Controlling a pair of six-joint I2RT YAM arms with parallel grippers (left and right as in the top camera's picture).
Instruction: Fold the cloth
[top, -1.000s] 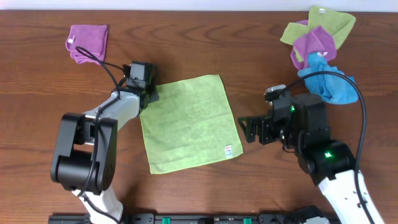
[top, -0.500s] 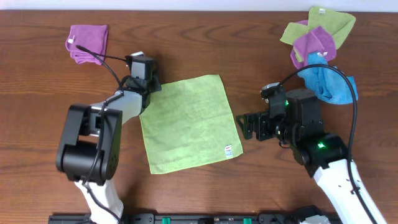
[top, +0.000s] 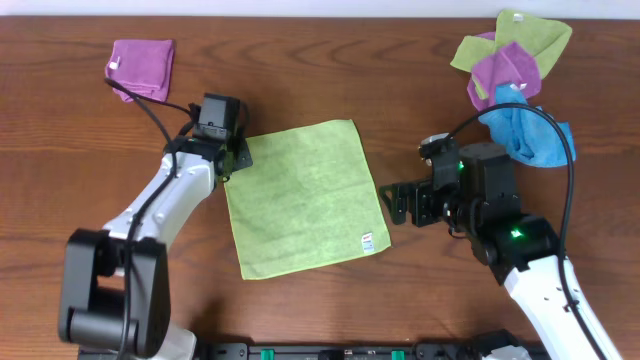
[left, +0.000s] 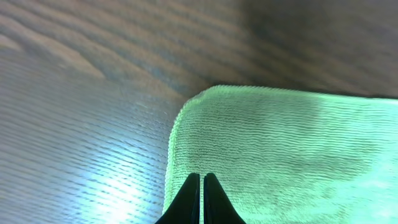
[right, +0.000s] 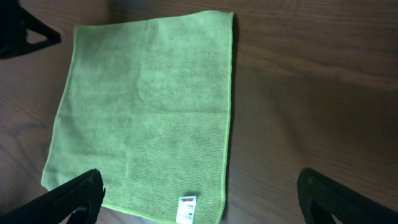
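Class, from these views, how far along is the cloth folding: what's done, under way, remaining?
Done: no fold yet; the cloth lies flat. In hand: the left gripper, shut, sits at one corner; the right gripper hangs open beside the opposite side. Left: every fold.

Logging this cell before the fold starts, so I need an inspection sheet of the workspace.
Surface: brown wooden table, no spills seen.
Job's things: lime-green cloth flat, unfolded; white tag at its near right corner.
Clutter: purple cloth far left; bunch of green, purple and blue cloths far right.
Grippers: left gripper jaws shut at the cloth's far left corner; right gripper jaws wide open beside its right edge, holding nothing.
Cables: black cable by the purple cloth; second black cable arcs over the bunch.
Surroundings: black rail along the near table edge.
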